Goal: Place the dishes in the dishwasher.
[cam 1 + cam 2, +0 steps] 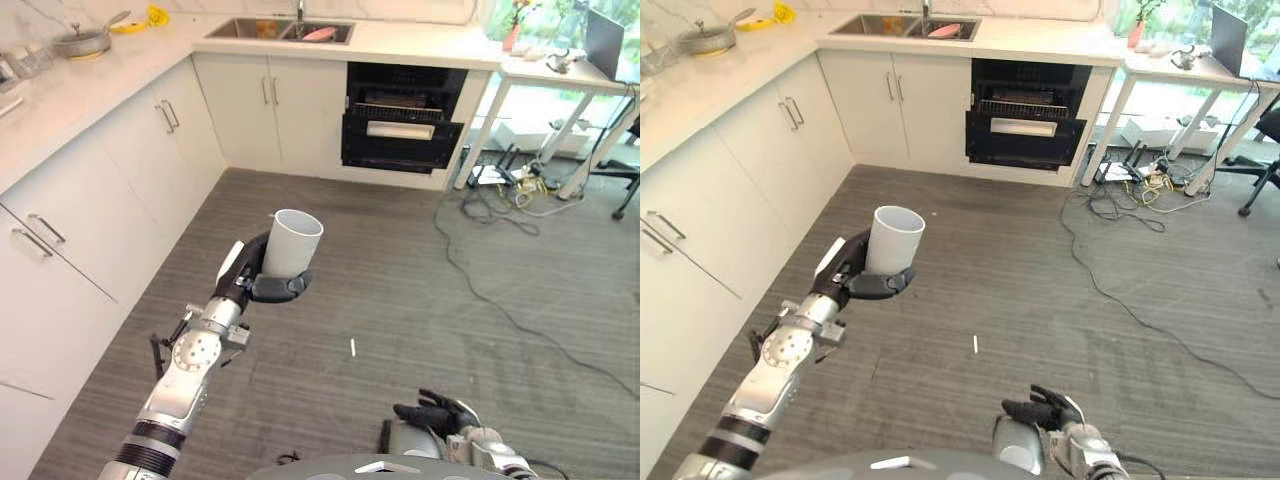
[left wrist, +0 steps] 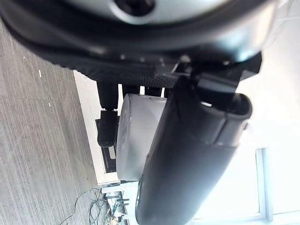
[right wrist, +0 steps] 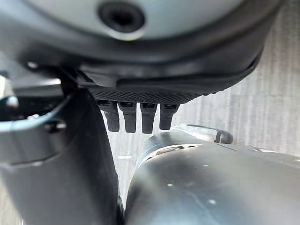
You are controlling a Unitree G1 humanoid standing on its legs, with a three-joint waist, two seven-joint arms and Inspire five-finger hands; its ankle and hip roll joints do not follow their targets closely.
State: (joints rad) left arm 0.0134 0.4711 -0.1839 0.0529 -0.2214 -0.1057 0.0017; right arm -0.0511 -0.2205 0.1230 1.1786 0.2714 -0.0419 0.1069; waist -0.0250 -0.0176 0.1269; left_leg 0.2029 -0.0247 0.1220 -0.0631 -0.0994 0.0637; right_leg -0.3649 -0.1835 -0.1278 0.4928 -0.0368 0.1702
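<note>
Your white cup [image 1: 294,243] stands upright with its open mouth up, held in the left robot hand [image 1: 252,276] out over the grey floor [image 1: 400,290], well apart from everything else. The dark fingers wrap round the cup's lower wall and the thumb closes across its front; the left wrist view shows the cup's white side [image 2: 138,140] pressed between the thumb and the finger row. The cup's rim sits clear above the hand.

Your right robot hand [image 1: 1045,408] hangs low near the bottom edge of the head views, close to the robot and holding nothing. Its fingers [image 3: 136,115] point out straight in a row in the right wrist view.

Far ahead, the dishwasher [image 1: 402,120] sits built into the white cabinets [image 1: 270,110], its dark door part-way down and a rack visible inside. To the left of it along the same surface [image 1: 420,42] is a double sink [image 1: 282,30] with something pink in the right basin. On the surface running down your left side rests a metal pan [image 1: 82,42] with a yellow item [image 1: 150,17] beyond it. To the right of the dishwasher stands a white table [image 1: 560,75] carrying a laptop [image 1: 603,42], with cables [image 1: 500,190] tangled on the floor below. A small white scrap [image 1: 352,347] lies on the floor between the two hands.
</note>
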